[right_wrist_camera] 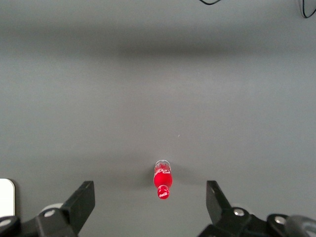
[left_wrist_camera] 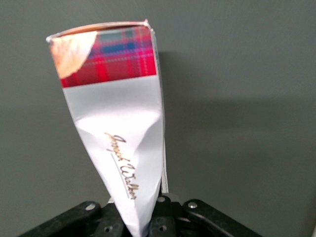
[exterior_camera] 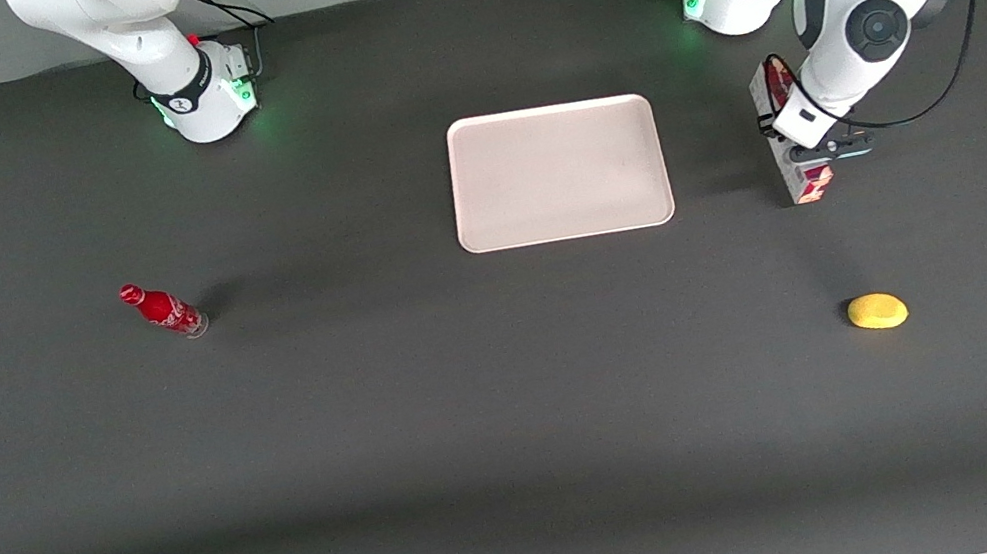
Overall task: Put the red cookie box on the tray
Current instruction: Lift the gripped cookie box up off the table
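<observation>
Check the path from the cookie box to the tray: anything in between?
Nothing visible. The gripper holds the red cookie box, jaws shut on it, beside the tray toward the working arm's end. Only bare table lies between them. The yellow object and red bottle sit well off that line.

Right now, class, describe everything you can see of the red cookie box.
The red cookie box is a long, narrow cardboard carton: one end shows red tartan and part of a cookie picture, the rest is white with gold script lettering. The white panel is creased inward where the gripper is shut on it. It sits beside the tray, toward the working arm's end of the table, not on the tray.
</observation>
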Controlling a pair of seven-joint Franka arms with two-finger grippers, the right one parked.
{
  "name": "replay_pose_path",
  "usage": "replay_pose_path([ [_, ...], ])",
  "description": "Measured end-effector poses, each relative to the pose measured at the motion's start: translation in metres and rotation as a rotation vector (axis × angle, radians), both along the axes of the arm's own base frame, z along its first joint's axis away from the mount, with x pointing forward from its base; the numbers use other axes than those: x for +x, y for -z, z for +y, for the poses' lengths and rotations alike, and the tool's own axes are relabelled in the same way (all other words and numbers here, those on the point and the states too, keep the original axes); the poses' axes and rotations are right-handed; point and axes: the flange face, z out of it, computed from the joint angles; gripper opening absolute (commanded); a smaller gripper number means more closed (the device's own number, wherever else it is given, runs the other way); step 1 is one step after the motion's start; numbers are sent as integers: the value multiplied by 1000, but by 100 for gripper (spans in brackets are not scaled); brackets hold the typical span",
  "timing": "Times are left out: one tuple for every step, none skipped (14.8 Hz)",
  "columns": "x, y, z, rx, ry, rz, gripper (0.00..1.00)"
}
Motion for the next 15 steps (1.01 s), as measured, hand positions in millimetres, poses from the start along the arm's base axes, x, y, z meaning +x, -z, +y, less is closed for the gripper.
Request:
replay_pose_path([
  [10, -23, 0, 9, -3, 4, 0],
  [19, -51, 0, 18, -6, 4, 0],
  [27, -83, -1, 28, -9, 0, 0],
  [33, -117, -3, 36, -10, -9, 0],
  [37, -151, -7, 44, -8, -19, 0],
  [38, -182, -12, 51, -1, -27, 0],
  [38, -216, -21, 59, 11, -37, 0],
  [37, -245, -30, 61, 20, -46, 0],
  [37, -274, -39, 58, 28, -57, 0],
  [37, -296, -44, 55, 33, -67, 0],
  [38, -308, -47, 50, 35, -76, 0],
  [39, -312, -49, 36, 32, -76, 0],
  [40, -310, -51, 15, 27, -67, 0],
  [42, -305, -53, -11, 19, -51, 0],
  [44, -299, -58, -45, 14, -36, 0],
])
